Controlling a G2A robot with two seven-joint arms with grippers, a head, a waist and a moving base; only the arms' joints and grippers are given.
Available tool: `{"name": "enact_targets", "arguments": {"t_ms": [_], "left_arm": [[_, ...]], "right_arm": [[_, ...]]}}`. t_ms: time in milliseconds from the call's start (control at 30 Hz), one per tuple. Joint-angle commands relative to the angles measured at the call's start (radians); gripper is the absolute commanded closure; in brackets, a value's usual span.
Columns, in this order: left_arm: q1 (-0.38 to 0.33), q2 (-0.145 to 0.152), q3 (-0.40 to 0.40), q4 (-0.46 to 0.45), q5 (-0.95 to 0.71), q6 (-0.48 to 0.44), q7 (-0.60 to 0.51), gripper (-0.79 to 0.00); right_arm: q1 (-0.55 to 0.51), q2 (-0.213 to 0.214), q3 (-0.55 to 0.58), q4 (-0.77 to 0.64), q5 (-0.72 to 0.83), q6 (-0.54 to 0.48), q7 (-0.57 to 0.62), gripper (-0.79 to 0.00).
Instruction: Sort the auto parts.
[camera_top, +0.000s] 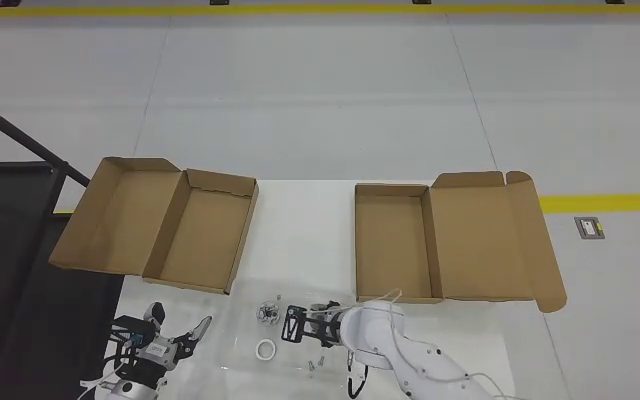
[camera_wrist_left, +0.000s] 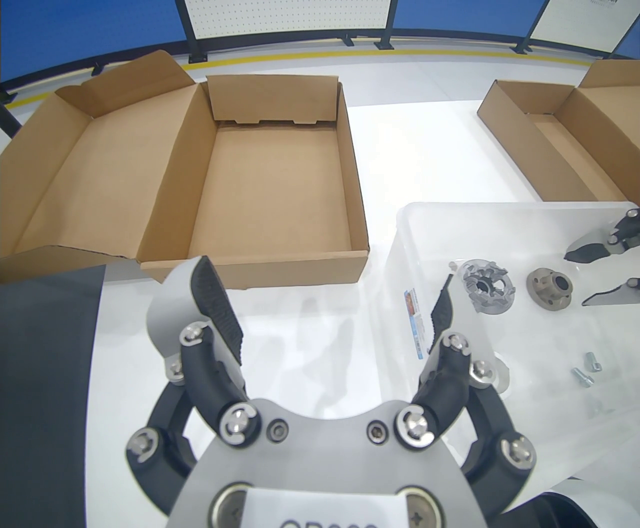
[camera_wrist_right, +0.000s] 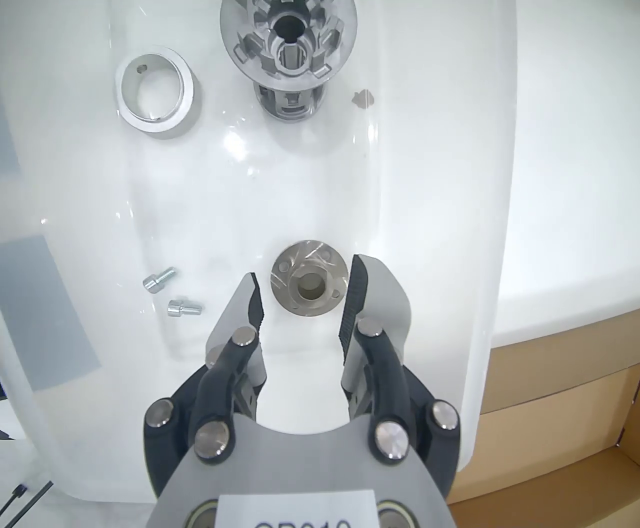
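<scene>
Two open cardboard boxes, one clear bin and five loose parts are counted on the tabletop (camera_top: 300, 215): one toothed hub, one ring, one flanged bushing and two bolts.

At the far left, the left box (camera_top: 200, 240) is laid open, its lid folded out to the left.

Nearer, at the near-left corner, the left gripper (camera_wrist_left: 327, 290) is held above bare tabletop, just left of the clear bin (camera_wrist_left: 400, 225). It is pointed toward the far side and its fingers are spread wide.

The bin is set at the near edge, between the two boxes and nearer than both.

- **Toothed hub:** The toothed hub (camera_wrist_right: 287, 45) is stood on end at the far left of the bin, bore up.
- **Ring:** The ring (camera_wrist_right: 154, 92) is laid flat on the near side of the hub, apart from it.
- **Bolts:** The two bolts (camera_wrist_right: 160, 280) (camera_wrist_right: 184, 307) are laid on their sides just beside each other, to the right of the ring.
- **Flanged bushing:** The flanged bushing (camera_wrist_left: 550, 290) is sat to the right of the hub, bore up.

Over to the right arm: it is bent over the bin from the near right, with the right gripper (camera_wrist_right: 305, 287) pointed left and down. The gripper is held apart, one finger on each side of the bushing. A sliver of bin floor is seen between one finger and the flange. On the other side, contact cannot be judged.

At the far right, the right box (camera_top: 392, 240) is laid open, its lid folded out to the right.
</scene>
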Motion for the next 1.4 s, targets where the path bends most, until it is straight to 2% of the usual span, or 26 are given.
{"name": "enact_targets", "arguments": {"t_ms": [0,267,367,433,567,733,800,833,867,900,1000,1100,1367], "left_arm": [[0.0,0.0,0.0,0.0,0.0,0.0,0.0,-0.785],[0.0,0.0,0.0,0.0,0.0,0.0,0.0,-0.785],[0.0,0.0,0.0,0.0,0.0,0.0,0.0,-0.785],[0.0,0.0,0.0,0.0,0.0,0.0,0.0,-0.785],[0.0,0.0,0.0,0.0,0.0,0.0,0.0,-0.785],[0.0,0.0,0.0,0.0,0.0,0.0,0.0,-0.785],[0.0,0.0,0.0,0.0,0.0,0.0,0.0,-0.785],[0.0,0.0,0.0,0.0,0.0,0.0,0.0,-0.785],[0.0,0.0,0.0,0.0,0.0,0.0,0.0,-0.785],[0.0,0.0,0.0,0.0,0.0,0.0,0.0,-0.785],[0.0,0.0,0.0,0.0,0.0,0.0,0.0,-0.785],[0.0,0.0,0.0,0.0,0.0,0.0,0.0,-0.785],[0.0,0.0,0.0,0.0,0.0,0.0,0.0,-0.785]], "right_arm": [[0.012,-0.008,-0.008,0.018,0.005,0.004,0.003,-0.533],[0.048,-0.033,-0.035,0.081,0.022,0.006,0.037,-0.536],[0.056,-0.042,-0.043,0.099,0.027,0.009,0.05,-0.483],[0.061,-0.047,-0.048,0.111,0.027,0.017,0.062,-0.385],[0.068,-0.056,-0.052,0.13,0.028,0.022,0.069,-0.348],[0.073,-0.064,-0.053,0.145,0.025,0.025,0.07,-0.246],[0.073,-0.066,-0.052,0.148,0.024,0.026,0.07,-0.157],[0.074,-0.067,-0.051,0.148,0.022,0.028,0.069,-0.052],[0.073,-0.067,-0.048,0.145,0.022,0.027,0.062,0.0],[0.071,-0.067,-0.044,0.139,0.023,0.023,0.054,0.0],[0.046,-0.055,-0.016,0.078,0.021,-0.009,0.001,0.0],[-0.014,-0.025,0.04,-0.04,0.0,-0.076,-0.07,0.0],[-0.291,0.079,0.269,-0.458,-0.154,-0.252,-0.32,0.0]]}}
